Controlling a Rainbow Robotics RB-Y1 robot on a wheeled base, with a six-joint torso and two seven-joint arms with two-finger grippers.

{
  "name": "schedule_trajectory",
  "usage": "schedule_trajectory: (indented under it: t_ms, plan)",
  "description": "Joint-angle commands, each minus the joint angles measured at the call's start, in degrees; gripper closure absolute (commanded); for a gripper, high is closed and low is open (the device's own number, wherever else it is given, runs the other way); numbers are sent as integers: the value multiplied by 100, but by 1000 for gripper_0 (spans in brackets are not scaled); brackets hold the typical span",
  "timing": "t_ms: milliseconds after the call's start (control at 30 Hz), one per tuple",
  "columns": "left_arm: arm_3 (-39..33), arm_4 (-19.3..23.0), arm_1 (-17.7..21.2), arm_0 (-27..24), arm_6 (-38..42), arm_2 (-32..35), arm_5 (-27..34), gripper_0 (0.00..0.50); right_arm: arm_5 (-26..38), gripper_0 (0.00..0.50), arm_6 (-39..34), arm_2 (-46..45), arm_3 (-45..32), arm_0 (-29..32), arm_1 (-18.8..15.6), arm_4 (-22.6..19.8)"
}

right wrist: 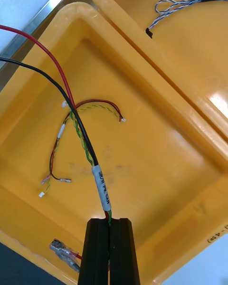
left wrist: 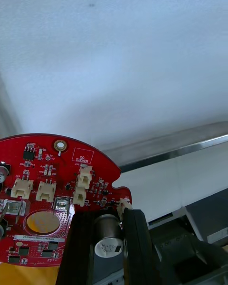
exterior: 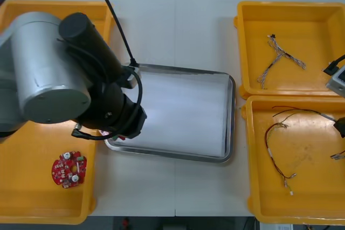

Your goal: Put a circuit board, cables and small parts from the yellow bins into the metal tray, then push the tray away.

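Note:
My left gripper (left wrist: 107,217) is shut on a round red circuit board (left wrist: 52,190), gripping it at a grey cylindrical part near its edge. The board hangs over the white inside of the metal tray (left wrist: 180,148). In the front view the left arm (exterior: 81,79) covers the tray's (exterior: 229,127) left edge and hides that gripper. My right gripper (right wrist: 109,222) is shut on a cable bundle (right wrist: 101,186) of black, red and green-yellow wires with a white label, above the near right yellow bin (right wrist: 156,171). That gripper (exterior: 340,126) sits at the front view's right edge.
A second red circuit board (exterior: 69,169) lies in the near left bin (exterior: 32,197). A red and yellow cable (exterior: 277,152) lies in the near right bin (exterior: 302,208). The far right bin (exterior: 312,17) holds a twisted blue and white cable (exterior: 277,55).

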Motion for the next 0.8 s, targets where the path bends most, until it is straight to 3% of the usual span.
schedule_trajectory:
  t_ms: [33,300,800]
  plan:
    - [274,-296,-256,-238,-312,-353,-481,500,19,500,-139,-65,-180,-243,-364,-87]
    - [977,-788,-291,-256,-373,-1056,-1448,500,19,500,-121,50,-180,-436,-522,-201]
    - [1592,-1087,-300,-300,-443,-1504,-2239,500,19,500,-95,278,-180,-612,-707,-280]
